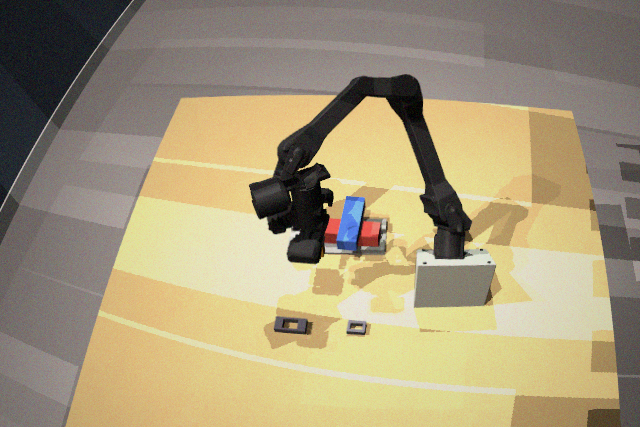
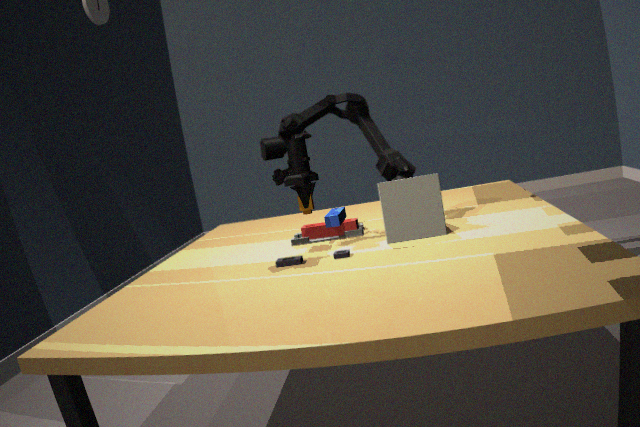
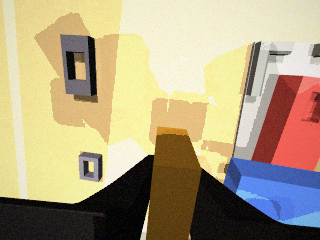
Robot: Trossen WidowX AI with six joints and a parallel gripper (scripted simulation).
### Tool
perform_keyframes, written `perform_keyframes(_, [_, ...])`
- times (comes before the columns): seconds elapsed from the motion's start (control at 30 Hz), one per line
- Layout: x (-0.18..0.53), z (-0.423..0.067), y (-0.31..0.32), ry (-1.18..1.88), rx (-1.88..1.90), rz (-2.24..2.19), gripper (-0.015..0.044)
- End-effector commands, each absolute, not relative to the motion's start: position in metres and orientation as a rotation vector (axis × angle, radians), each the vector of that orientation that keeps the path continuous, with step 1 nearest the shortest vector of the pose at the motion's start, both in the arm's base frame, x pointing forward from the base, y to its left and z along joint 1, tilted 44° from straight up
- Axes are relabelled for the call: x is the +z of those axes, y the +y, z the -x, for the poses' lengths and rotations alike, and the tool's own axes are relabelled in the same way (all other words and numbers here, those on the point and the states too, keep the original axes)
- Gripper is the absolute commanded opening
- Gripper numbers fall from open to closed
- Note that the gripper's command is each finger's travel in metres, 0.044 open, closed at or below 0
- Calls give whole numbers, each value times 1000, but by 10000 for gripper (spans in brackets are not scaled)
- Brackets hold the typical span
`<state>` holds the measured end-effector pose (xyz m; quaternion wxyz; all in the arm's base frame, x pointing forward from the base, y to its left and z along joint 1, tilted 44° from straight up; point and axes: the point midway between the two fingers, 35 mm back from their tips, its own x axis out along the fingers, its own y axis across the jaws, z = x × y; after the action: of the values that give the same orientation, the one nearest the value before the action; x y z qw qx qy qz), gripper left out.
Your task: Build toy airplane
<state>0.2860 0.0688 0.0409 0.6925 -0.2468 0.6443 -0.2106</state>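
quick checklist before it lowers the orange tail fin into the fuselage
1. Tail fin gripped in the tool: ok.
2. Red fuselage seated in the cradle: ok.
3. Blue wing sitting on the fuselage: ok.
4. Tail socket uncovered: ok.
5. Fin above that socket: not ok, it hangs beside the cradle.
6. Fin's tab pointing down: cannot tell.

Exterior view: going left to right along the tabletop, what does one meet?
Larger dark frame → orange tail fin held in the gripper above the table → blue wing on the red fuselage → smaller dark frame → grey base block.
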Motion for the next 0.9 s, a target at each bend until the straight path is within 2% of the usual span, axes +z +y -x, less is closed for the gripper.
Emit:
perform_keyframes(0.0, [48,-293,61,1425,-471,551,0])
perform_keyframes(0.87, [88,-317,-3,1400,-520,577,0])
